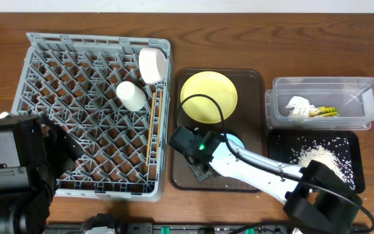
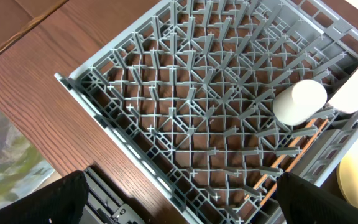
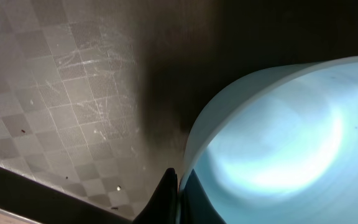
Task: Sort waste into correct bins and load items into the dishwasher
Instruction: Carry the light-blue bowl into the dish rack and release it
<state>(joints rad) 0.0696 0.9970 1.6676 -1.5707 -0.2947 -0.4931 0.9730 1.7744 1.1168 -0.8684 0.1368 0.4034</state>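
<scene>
Two arms are at the worktop [image 1: 304, 39]. The right end effector [image 3: 182, 190] is down over the brown serving tray [image 1: 252, 78] and clamped on the rim of the small light blue bowl [image 3: 278, 143]. One dark finger [image 3: 166, 190] presses the outer wall, and the other shows as a darker shape just inside the rim. The bowl sits on the tray's near half, just below the yellow plate [image 1: 208, 97], with the arm covering part of it from above.

The left end effector [image 2: 179, 186] hovers over the near-left corner of the grey dish rack [image 1: 63, 84], its fingers spread wide and holding nothing. In the rack a white cup [image 1: 132, 95] stands upside down among the pegs, a cream bowl [image 1: 152, 65] stands on edge at the far-right corner, and wooden chopsticks [image 1: 153, 127] run along the right side (lengthwise, beside the wall).

Off to the right, the clear tub [image 1: 369, 91] holds the crumpled napkin [image 1: 297, 104] and the snack wrapper [image 1: 323, 112]. The black tray [image 1: 281, 146] just in front of it carries a heap of rice-like crumbs [image 1: 313, 156].
</scene>
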